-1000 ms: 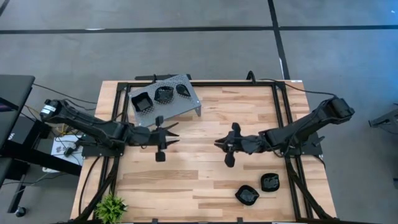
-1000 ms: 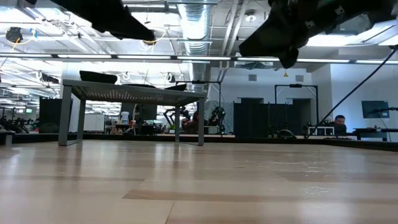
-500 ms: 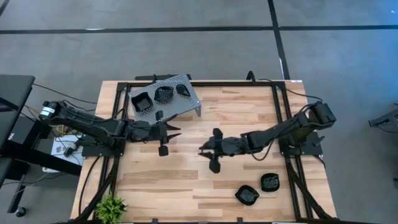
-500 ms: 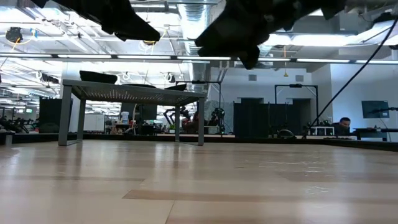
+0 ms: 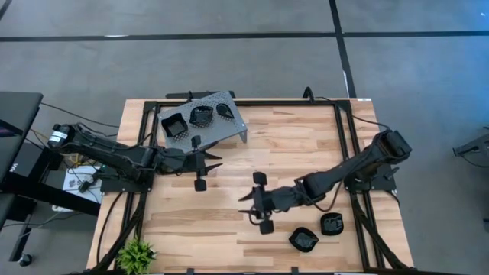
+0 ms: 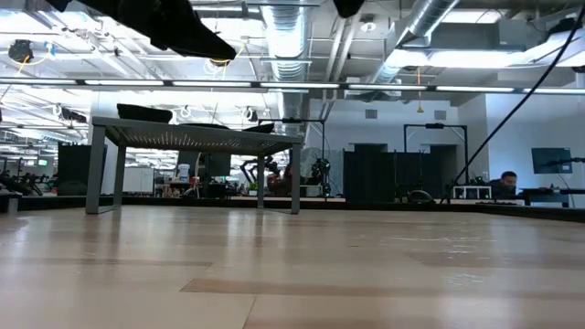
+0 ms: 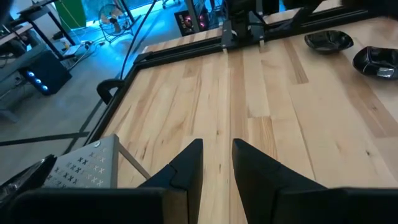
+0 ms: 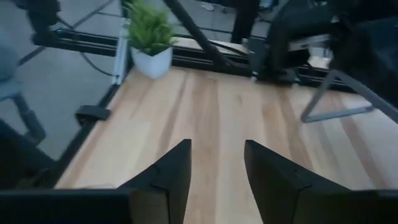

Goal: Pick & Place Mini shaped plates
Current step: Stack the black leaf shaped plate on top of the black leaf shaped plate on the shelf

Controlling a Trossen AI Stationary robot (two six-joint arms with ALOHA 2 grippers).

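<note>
Three small black mini shaped plates (image 5: 202, 116) lie on top of the grey perforated tray (image 5: 229, 130) at the table's far left. Two more plates (image 5: 303, 239) (image 5: 331, 224) rest on the wood near the front right; the left wrist view shows them far off (image 7: 328, 40). My left gripper (image 5: 218, 163) hovers open just in front of the tray, nothing between its fingers (image 7: 216, 144). My right gripper (image 5: 243, 203) hangs open over the middle of the table, left of the two loose plates, with only bare wood below it (image 8: 217, 146).
The tray stands raised on thin legs (image 6: 196, 137). A small potted plant (image 5: 136, 253) sits at the near left corner. A black frame rail (image 5: 348, 145) runs along the table's sides. Bare wood lies between the two grippers.
My right gripper has swung from the table's right middle toward the left and then toward the near edge, rising out of the top of the low view and rolling as it went. The plates and the tray have stayed in place.
</note>
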